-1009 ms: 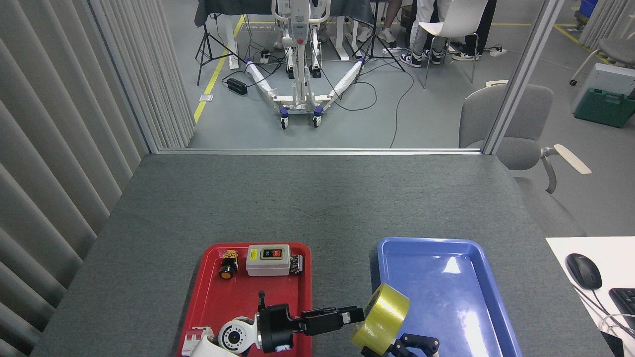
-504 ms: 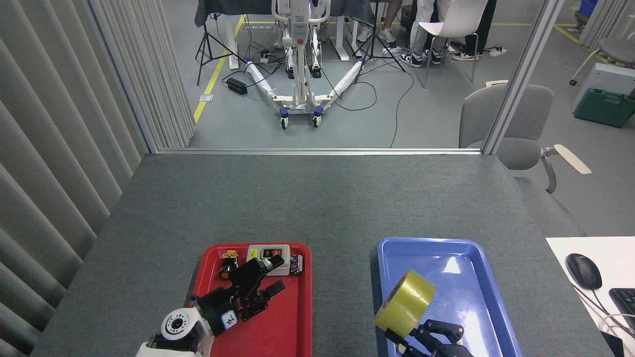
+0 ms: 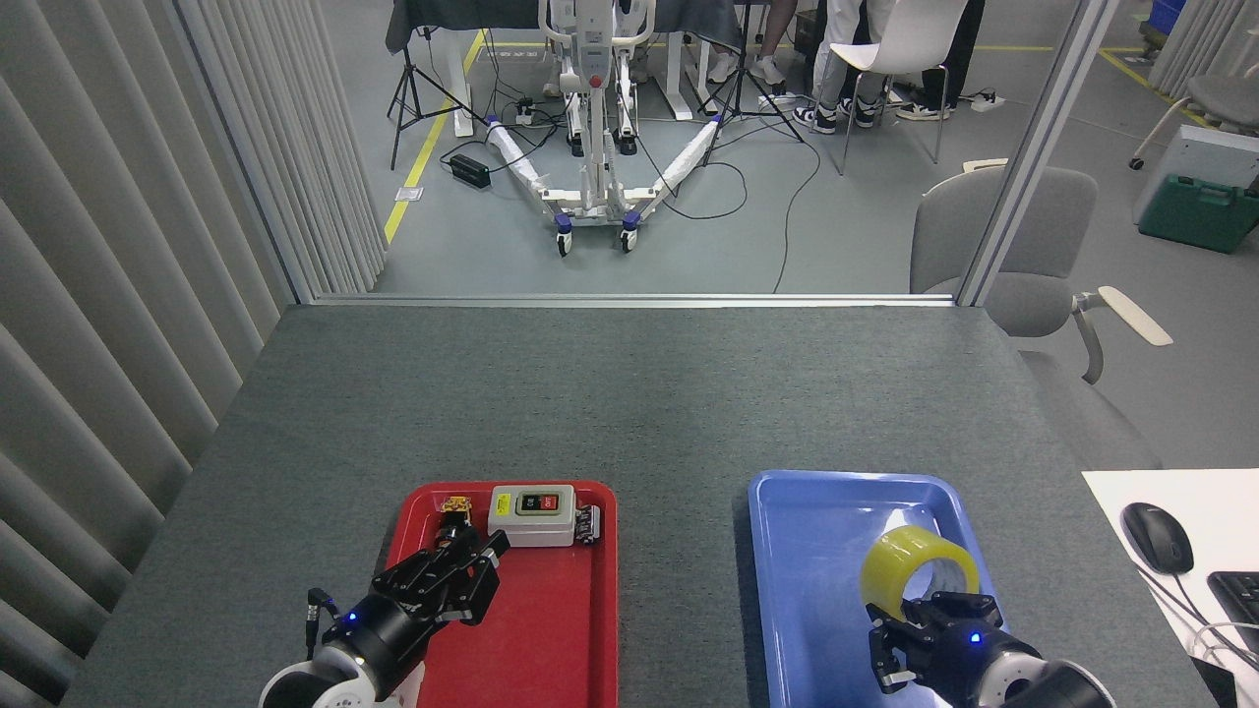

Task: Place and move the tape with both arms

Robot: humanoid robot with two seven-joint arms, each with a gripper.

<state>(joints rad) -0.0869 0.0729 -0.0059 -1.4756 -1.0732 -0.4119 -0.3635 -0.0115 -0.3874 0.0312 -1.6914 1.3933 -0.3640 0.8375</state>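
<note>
The yellow tape roll (image 3: pixel 920 570) sits inside the blue tray (image 3: pixel 816 590), toward its right half, with its open core facing up and toward the viewer and the glossy band curving around a pale inner ring. Whether it rests on the tray floor or is lifted a little, I cannot tell. The right claw (image 3: pixel 929 629) is at the roll's 6 o'clock edge, its black fingers (image 3: pixel 885 639) spread around the lower rim of the tape and touching it, so it grips the roll from below in the view; a blue light glows on its body.

The blue tray lies on the grey worktop (image 3: pixel 629 393) at about 4 o'clock from the worktop's middle. The red tray (image 3: pixel 590 610) lies at about 7 o'clock, well apart from the blue one, with a strip of grey surface between them.

The left claw (image 3: pixel 452 580) hangs over the red tray's left half, pointing toward 1 o'clock, its fingers parted and holding nothing; a blue light shows behind them. At its 1 o'clock, along the tray's far rim, stands a grey switch box (image 3: pixel 531 514) with one black and one red button. A small yellow push button (image 3: pixel 454 511) sits just beside the box at its 9 o'clock, very near the claw's tips.

A computer mouse (image 3: pixel 1156 536) lies on a white surface at the worktop's 3 o'clock edge.
</note>
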